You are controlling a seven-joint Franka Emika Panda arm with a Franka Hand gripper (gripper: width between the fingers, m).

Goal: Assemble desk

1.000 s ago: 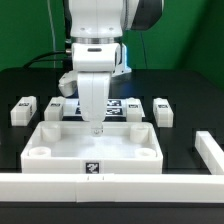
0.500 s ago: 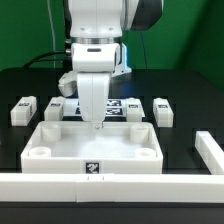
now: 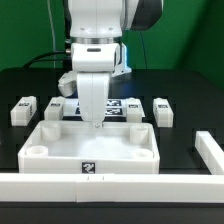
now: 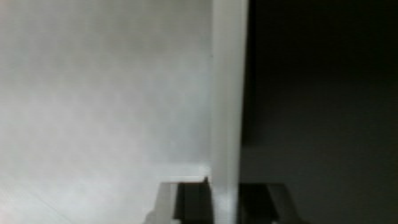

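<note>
Gripper (image 3: 96, 124): clamped shut on the far rim of the desk top (image 3: 120, 163).
Legs (image 3: 22, 110): four, lying loose behind it.

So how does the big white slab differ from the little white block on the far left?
The slab is wide and rimmed; the block is short and chunky. The gripper pinches the slab's far rim; the block lies free. Both are white and tagged.
</note>
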